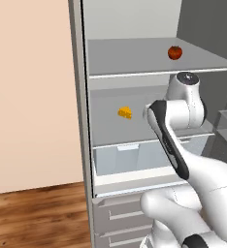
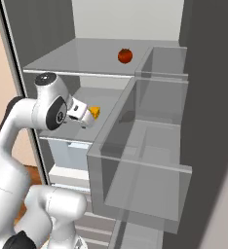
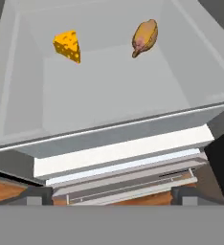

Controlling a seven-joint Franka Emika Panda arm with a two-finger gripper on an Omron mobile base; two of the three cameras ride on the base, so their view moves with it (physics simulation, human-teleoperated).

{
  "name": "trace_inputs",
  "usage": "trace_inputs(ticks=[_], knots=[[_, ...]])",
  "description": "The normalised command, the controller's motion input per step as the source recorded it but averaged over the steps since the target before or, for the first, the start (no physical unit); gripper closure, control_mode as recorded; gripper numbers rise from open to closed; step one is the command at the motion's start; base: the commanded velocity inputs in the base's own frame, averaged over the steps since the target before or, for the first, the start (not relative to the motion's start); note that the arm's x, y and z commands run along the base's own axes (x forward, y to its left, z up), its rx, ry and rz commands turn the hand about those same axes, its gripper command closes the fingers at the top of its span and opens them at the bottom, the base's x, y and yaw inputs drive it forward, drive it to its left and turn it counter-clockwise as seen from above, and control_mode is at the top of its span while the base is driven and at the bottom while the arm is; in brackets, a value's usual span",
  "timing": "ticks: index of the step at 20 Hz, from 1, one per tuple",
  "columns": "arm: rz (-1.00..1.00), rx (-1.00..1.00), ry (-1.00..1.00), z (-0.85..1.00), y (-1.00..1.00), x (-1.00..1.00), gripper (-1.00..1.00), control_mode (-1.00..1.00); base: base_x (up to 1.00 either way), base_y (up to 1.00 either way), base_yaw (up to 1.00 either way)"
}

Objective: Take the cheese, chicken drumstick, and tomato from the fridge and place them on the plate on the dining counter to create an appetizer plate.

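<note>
We hover fingers [image 3: 112,198] spread and empty before the middle shelf [image 3: 109,86], lining up cheese [image 3: 68,45] far left, drumstick [image 3: 145,36] far right

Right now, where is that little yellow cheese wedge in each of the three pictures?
Left base view: the cheese sits on the fridge's middle shelf, left of the arm.
Right base view: it peeks out just right of the robot's wrist, same shelf.
Hand view: it lies upper left, with the chicken drumstick to its right.
Shared landmark: the middle shelf above the pale drawer.
</note>
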Motion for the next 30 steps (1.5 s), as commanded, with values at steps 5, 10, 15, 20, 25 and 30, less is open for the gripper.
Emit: trace_inputs(ticks=[5,10,15,20,25,30], knots=[[-0.30,0.01,-0.12,-0.15,-0.19,0.00,-1.00,-1.00,0.00,0.00,0.00],[-0.10,0.13,-0.01,0.00,-0.43,0.05,-1.00,-1.00,0.00,0.00,0.00],[-0.06,0.08,0.00,-0.01,-0.24,0.37,-1.00,-1.00,0.00,0.00,0.00],[-0.02,0.00,0.00,-0.11,-0.18,0.56,-1.00,-1.00,0.00,0.00,0.00],[-0.03,0.00,0.00,-0.10,-0.31,0.52,-1.00,-1.00,0.00,0.00,0.00],[-0.02,0.00,0.00,-0.08,-0.17,0.47,-1.00,-1.00,0.00,0.00,0.00]])
